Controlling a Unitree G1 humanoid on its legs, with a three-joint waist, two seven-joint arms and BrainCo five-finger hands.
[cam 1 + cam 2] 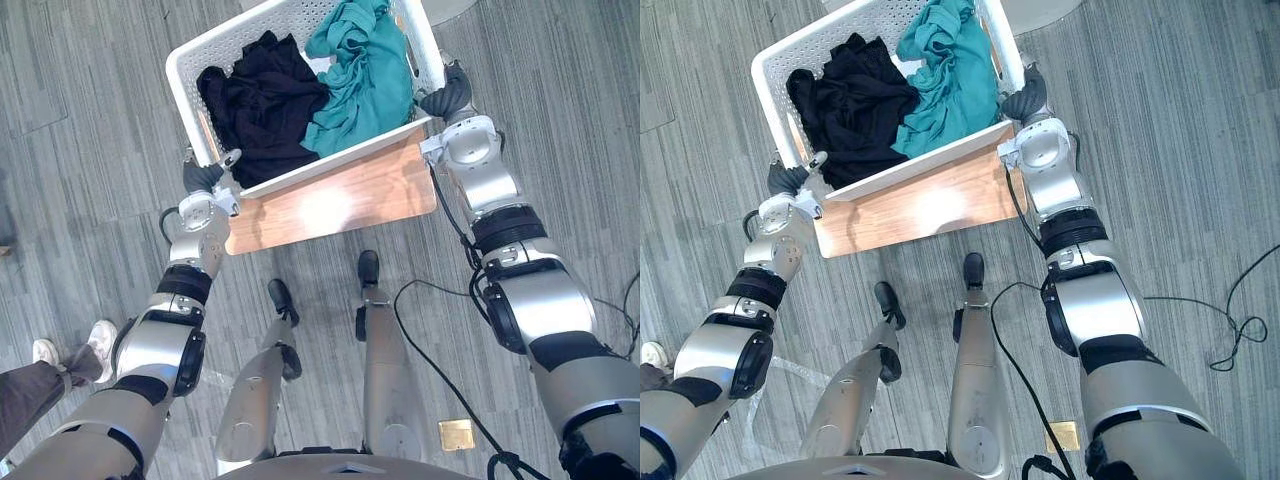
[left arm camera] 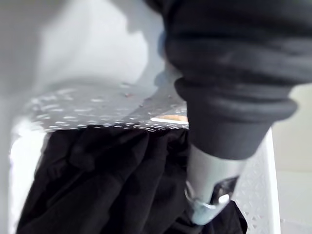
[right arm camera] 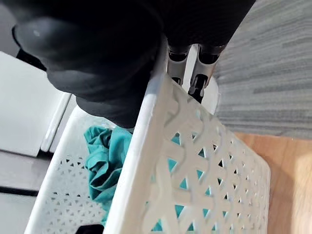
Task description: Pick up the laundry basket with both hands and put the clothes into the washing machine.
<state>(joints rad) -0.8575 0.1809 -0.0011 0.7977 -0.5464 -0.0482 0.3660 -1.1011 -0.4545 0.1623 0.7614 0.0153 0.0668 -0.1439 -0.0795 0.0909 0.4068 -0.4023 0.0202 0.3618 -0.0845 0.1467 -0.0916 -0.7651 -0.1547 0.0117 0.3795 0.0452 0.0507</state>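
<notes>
Left hand (image 1: pixel 205 176) half-hidden behind basket (image 1: pixel 183 95) rim

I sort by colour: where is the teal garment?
In the left eye view the teal garment lies in the white basket, near the right robot hand, beside the black clothes.

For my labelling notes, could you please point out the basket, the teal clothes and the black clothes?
basket (image 1: pixel 188 95), left eye view, left wall.
teal clothes (image 1: pixel 360 75), left eye view, middle of heap.
black clothes (image 1: pixel 262 110), left eye view, middle of heap.
</notes>
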